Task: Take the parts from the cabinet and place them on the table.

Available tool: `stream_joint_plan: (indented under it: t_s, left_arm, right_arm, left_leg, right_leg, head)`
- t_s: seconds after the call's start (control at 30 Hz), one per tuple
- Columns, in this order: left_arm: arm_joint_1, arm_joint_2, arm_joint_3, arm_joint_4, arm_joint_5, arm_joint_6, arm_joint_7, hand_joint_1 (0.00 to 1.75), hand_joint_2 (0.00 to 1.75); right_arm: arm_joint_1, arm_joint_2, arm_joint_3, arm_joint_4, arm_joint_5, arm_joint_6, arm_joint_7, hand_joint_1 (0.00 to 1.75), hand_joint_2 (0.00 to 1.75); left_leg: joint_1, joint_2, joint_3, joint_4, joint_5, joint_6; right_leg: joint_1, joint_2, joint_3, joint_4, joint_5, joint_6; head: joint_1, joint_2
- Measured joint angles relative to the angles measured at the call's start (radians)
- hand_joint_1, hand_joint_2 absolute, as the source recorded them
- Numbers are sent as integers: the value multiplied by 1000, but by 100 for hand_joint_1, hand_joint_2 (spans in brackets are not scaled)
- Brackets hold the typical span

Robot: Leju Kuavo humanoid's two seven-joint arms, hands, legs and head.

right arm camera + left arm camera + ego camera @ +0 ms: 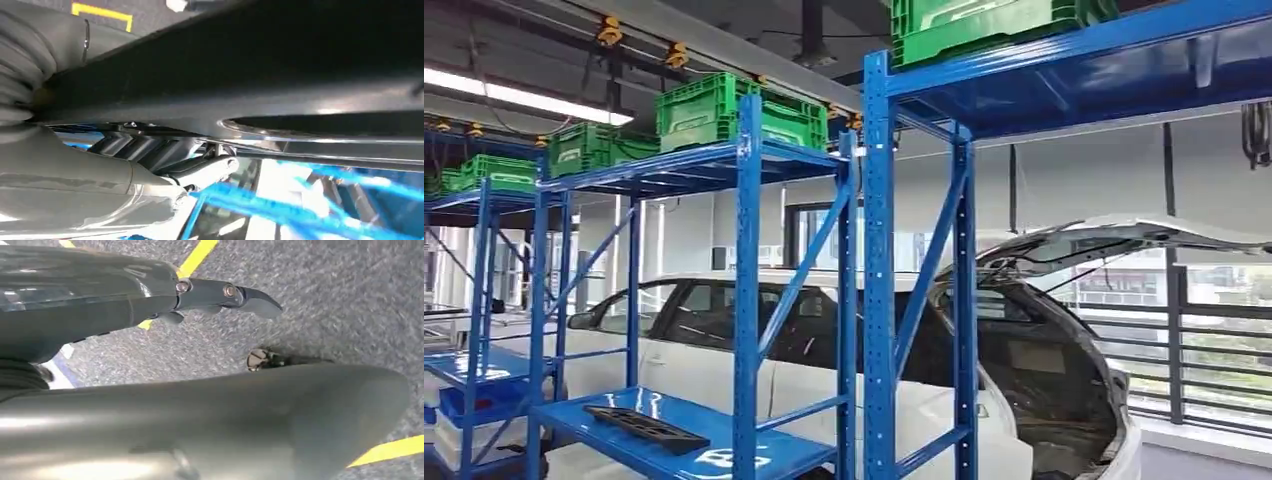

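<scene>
At seven o'clock on the rack's [746, 250] low shelf [714, 440], part [646, 428] still waiting; left hand [200, 295] apparently hanging empty, right hand [165, 155] clamping a dark part [280, 85].

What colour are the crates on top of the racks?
Green crates, clearest in the head view.

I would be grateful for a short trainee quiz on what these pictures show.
1. True or false: the long flat black part lies on the low shelf of a blue metal rack.
2. What stands on the racks' top shelves? A: green plastic crates. B: cardboard boxes. C: red buckets.
3. Fill in: the white car behind the racks has its rear hatch ____.
Key: 1 true; 2 A; 3 open.
</scene>
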Motion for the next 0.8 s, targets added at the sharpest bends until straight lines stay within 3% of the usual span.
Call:
stream_joint_plan:
  t_s: [0.03, 0.07, 0.1, 0.17, 0.2, 0.23, 0.27, 0.3, 0.33, 0.37, 0.4, 0.5, 0.53, 0.57, 0.6, 0.63, 0.67, 0.7, 0.73, 0.77, 0.8]
  left_arm:
    - [3, 2, 2, -1, -7, 0, -3, 0, 0]
    - [3, 6, 3, -4, -10, 0, -3, 0, 0]
    - [0, 8, 4, -7, -14, 3, -4, 0, 0]
    - [-3, 13, 7, -10, -15, 10, -3, 0, 0]
    - [-2, 16, 10, -12, -13, 13, -1, 0, 0]
    - [-1, 18, 14, -14, -12, 15, 2, 0, 0]
    - [0, 22, 16, -16, -10, 18, 4, 0, 0]
    - [1, 23, 19, -16, -10, 19, 6, 0, 0]
    - [0, 25, 22, -16, -10, 19, 7, 0, 0]
    - [-1, 25, 24, -17, -10, 19, 7, 0, 0]
    - [-6, 27, 26, -19, -10, 20, 7, 0, 0]
    - [-1, 28, 30, -21, -11, 18, 3, 0, 0]
    - [0, 29, 30, -21, -12, 16, 2, 0, 0]
    - [2, 25, 30, -21, -14, 8, 0, 0, 0]
    - [0, 25, 30, -21, -15, 7, -4, 0, 0]
    - [-7, 25, 30, -21, -15, 4, -9, 0, 0]
    - [-10, 25, 30, -21, -16, -1, -13, 0, 0]
    - [-12, 24, 30, -21, -16, -3, -17, 0, 0]
    - [-11, 22, 30, -21, -16, -5, -19, 0, 0]
    - [-8, 22, 30, -21, -18, -9, -21, 0, 0]
    - [-7, 22, 30, -21, -19, -10, -21, 0, 0]
  right_arm:
    - [0, 2, 0, 0, 0, -3, -4, 175, 175]
    - [1, 3, 0, 0, 0, -4, -10, 175, 175]
    - [3, 4, -1, 1, -1, -4, -15, 175, 175]
    - [11, 4, -2, 6, 0, -10, -19, 175, 175]
    - [14, 6, -2, 8, 2, -11, -20, 175, 175]
    - [15, 8, -2, 10, 2, -11, -21, 175, 175]
    - [14, 10, -2, 10, 2, -11, -21, 175, 175]
    - [14, 11, -3, 10, 2, -11, -22, 175, 175]
    - [13, 12, -3, 10, 2, -11, -22, 175, 175]
    - [12, 12, -3, 10, 2, -11, -22, 175, 175]
    - [13, 14, -3, 10, 2, -10, -24, 175, 175]
    - [8, 19, -4, 10, 2, -9, -26, 175, 175]
    - [3, 23, -4, 10, 2, -6, -26, 175, 175]
    - [-2, 26, -5, 11, 3, -3, -26, 175, 175]
    - [-4, 29, -4, 11, 2, 0, -26, 175, 175]
    - [-4, 29, -5, 11, 2, 1, -24, 175, 175]
    - [-3, 29, -5, 13, 3, 1, -19, 175, 175]
    - [-4, 29, -5, 13, 7, 1, -18, 175, 175]
    - [-5, 29, -4, 13, 9, 1, -17, 175, 175]
    - [-6, 29, -3, 13, 10, 1, -17, 175, 175]
    - [-8, 29, -2, 13, 11, 1, -16, 175, 175]
  left_leg:
    - [8, -8, 4, -7, 6, 9]
    - [9, -17, 1, -7, 9, 14]
    - [10, -29, -1, -7, 11, 18]
    - [9, -59, -3, -7, 13, 21]
    - [8, -71, -3, -6, 13, 21]
    - [8, -86, -2, -5, 14, 21]
    - [8, -99, -2, -3, 14, 21]
    - [8, -116, -1, -1, 14, 21]
    - [8, -130, -1, 3, 13, 19]
    - [12, -141, -6, 4, 13, 17]
    - [6, -154, -15, 13, 15, 10]
    - [18, -192, -30, 5, 29, -12]
    - [16, -195, -32, 10, 24, -15]
    - [9, -137, -41, 29, 8, -19]
    - [10, -97, -64, 80, -28, -25]
    - [14, -74, -102, 163, -72, -30]
    - [17, -65, -141, 250, -108, -34]
    - [20, -61, -168, 312, -124, -38]
    - [22, -58, -169, 319, -117, -40]
    - [25, -55, -148, 282, -90, -41]
    - [27, -50, -110, 210, -52, -41]
  right_leg:
    - [-6, 34, 0, 5, -14, 9]
    - [-9, 95, -10, 32, -40, 11]
    - [-11, 126, -40, 102, -84, 11]
    - [-11, 141, -113, 268, -155, 13]
    - [-11, 142, -135, 315, -160, 13]
    - [-11, 143, -135, 312, -144, 13]
    - [-11, 144, -117, 267, -109, 12]
    - [-11, 150, -77, 178, -55, 11]
    - [-13, 176, -34, 83, -4, 8]
    - [-18, 242, -14, 33, 2, 1]
    - [-22, 259, -13, 16, 5, -1]
    - [-13, 225, -16, 15, 4, -11]
    - [-24, 205, -13, 3, 11, -19]
    - [-22, 193, -10, 1, 13, -23]
    - [-20, 178, -10, 0, 12, -28]
    - [-17, 159, -10, 0, 12, -29]
    - [-15, 140, -10, 0, 11, -29]
    - [-15, 123, -10, 1, 10, -29]
    - [-15, 108, -9, 1, 9, -28]
    - [-15, 95, -8, 1, 7, -27]
    - [-16, 84, -5, 1, 5, -24]
  head:
    - [1, 0]
    - [0, 0]
    - [0, 0]
    - [0, 0]
    - [0, 0]
    - [0, 0]
    - [0, 0]
    - [0, 0]
    - [0, 0]
    - [0, 0]
    - [0, 0]
    - [0, 0]
    - [0, 0]
    - [1, 0]
    - [1, 0]
    - [1, 0]
    - [1, 0]
    - [1, 0]
    - [1, 0]
    - [1, 0]
    - [1, 0]
